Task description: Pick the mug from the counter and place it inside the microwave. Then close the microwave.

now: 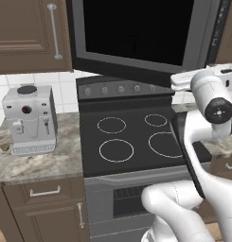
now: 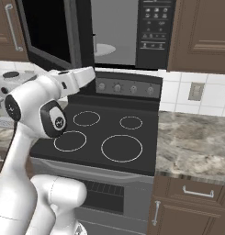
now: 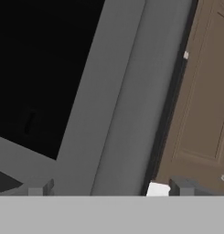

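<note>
The end effector [image 3: 111, 187], fingers apart and holding nothing, faces the open microwave door [image 3: 63, 91] at close range. The door's dark glass lies at its 10 o'clock. The mug cannot be located.

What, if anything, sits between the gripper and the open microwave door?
Nothing visible. In the hand view the open gripper faces the microwave door directly, looking at its dark glass and grey frame, with no object between them.
</note>
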